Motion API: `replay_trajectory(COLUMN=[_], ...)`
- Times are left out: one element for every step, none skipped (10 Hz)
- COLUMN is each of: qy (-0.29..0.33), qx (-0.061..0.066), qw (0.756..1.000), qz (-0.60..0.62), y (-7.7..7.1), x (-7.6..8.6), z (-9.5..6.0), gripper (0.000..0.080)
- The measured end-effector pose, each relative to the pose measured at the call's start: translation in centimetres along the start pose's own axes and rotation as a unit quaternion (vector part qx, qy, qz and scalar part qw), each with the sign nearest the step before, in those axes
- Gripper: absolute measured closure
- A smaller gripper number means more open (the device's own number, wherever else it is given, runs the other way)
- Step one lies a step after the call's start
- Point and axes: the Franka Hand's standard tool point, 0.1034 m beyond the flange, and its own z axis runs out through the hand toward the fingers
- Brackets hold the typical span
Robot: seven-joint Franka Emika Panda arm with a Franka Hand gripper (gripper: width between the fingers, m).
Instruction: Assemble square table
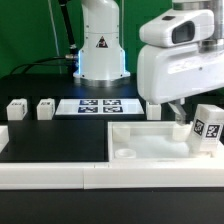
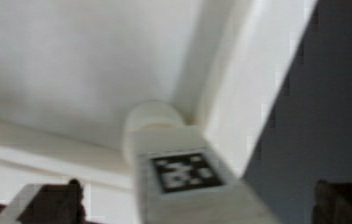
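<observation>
The square table slab [image 1: 140, 140] lies white and rim-up at the front of the table. One white tagged leg [image 1: 207, 128] stands at its corner on the exterior view's right. My gripper [image 1: 181, 113] hangs just above the slab beside that leg. In the wrist view the leg [image 2: 176, 150] rises from the slab's corner [image 2: 84, 70], tag facing the camera, and reaches between my dark fingertips [image 2: 48, 202]. The gripper [image 2: 198, 206] is open, with a gap on each side of the leg. Two more legs [image 1: 17, 110] [image 1: 46, 108] stand at the exterior view's left.
The marker board [image 1: 100, 105] lies flat behind the slab, in front of the robot base [image 1: 100, 50]. A long low white border wall [image 1: 50, 172] runs along the front edge. The tabletop is black.
</observation>
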Motion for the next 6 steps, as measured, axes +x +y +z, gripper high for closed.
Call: replay_trajectory(qy=[0.002,0.002,0.001,-0.003,-0.003,-0.004], qx=[-0.012,-0.013,-0.012,-0.006,-0.005,-0.005], qw=[1.0,1.0,1.0,1.0,0.999,0.999], qz=[0.001,0.005,0.012,0.027,0.036,0.036], y=[0.3,0.23,0.37,0.67,0.48,0.41], x=[0.37,0.43,0.34,0.2,0.29,0.25], z=[-0.36,-0.31,0.0,0.23,0.21,0.38], gripper=[0.0151,0.0151,0.0151,0.0151,0.0151,0.0151])
